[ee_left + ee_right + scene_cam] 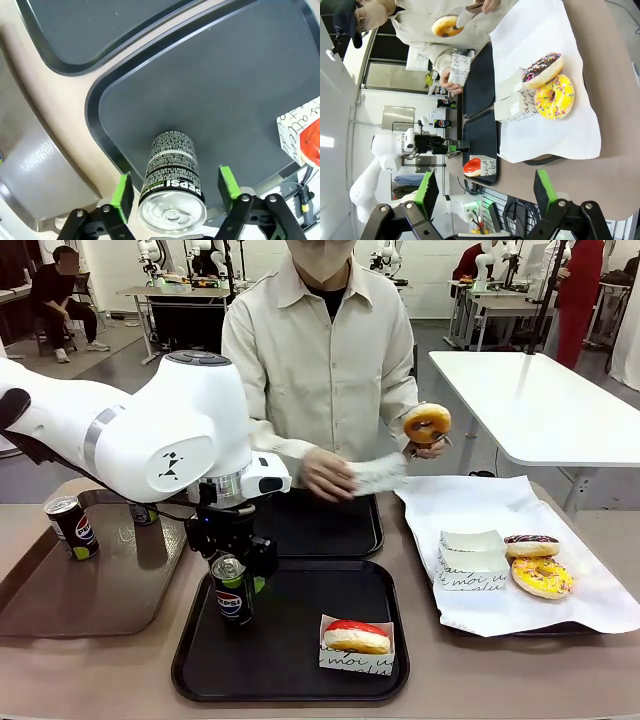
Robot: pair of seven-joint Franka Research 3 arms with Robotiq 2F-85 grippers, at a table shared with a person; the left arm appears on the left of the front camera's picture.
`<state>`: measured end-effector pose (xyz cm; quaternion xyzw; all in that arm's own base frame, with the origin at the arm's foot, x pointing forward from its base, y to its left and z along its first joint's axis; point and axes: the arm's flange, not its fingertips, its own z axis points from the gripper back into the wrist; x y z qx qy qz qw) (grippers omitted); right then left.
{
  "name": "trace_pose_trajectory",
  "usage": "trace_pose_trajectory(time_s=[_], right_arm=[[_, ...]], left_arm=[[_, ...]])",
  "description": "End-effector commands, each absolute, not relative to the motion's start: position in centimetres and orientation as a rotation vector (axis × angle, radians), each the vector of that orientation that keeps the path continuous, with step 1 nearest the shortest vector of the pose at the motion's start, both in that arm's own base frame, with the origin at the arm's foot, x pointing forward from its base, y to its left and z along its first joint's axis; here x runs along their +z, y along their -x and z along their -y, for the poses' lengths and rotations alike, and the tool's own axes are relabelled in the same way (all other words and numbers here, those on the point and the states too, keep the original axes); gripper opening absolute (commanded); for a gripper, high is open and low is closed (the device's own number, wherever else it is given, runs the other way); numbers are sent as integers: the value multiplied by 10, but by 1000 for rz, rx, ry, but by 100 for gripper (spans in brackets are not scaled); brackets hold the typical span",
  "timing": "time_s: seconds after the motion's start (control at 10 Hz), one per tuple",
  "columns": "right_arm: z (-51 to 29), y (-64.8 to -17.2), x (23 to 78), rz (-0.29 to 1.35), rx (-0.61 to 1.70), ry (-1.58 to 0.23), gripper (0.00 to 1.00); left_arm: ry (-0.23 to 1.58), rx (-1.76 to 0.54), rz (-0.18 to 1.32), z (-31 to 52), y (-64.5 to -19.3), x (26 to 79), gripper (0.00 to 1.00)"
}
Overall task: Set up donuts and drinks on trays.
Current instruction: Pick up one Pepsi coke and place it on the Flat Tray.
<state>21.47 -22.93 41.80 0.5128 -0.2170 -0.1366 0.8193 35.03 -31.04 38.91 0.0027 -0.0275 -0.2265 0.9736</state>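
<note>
A black Pepsi can (232, 604) stands upright at the left of the near black tray (290, 670). My left gripper (236, 578) straddles it, open; in the left wrist view there is a gap between each green pad (122, 196) and the can (172, 170). A red-iced donut in a white box (356, 638) sits at that tray's front right. The far black tray (335, 532) lies bare in front of the person, who holds a plain donut (427, 423) in tongs and a white box (378, 476). My right gripper (485, 192) is open and holds nothing.
At the left, a brown tray (110, 590) holds two more cans (72, 527) (143, 513). On the right, a white paper sheet (590, 600) carries a chocolate donut (531, 545), a yellow sprinkled donut (541, 577) and white boxes (470, 560).
</note>
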Motion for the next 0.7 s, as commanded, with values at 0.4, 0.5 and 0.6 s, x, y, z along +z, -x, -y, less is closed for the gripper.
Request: trace_pose_trajectory(time_s=[0.4, 0.5, 0.6], right_arm=[[230, -214, 417, 473, -278, -1107, 100], [230, -214, 417, 473, -278, -1107, 100], [230, -214, 417, 473, -278, -1107, 100]], left_arm=[[-161, -529, 106, 272, -327, 469, 100], [-164, -516, 114, 254, -326, 483, 100], [-162, -496, 116, 232, -326, 497, 100]])
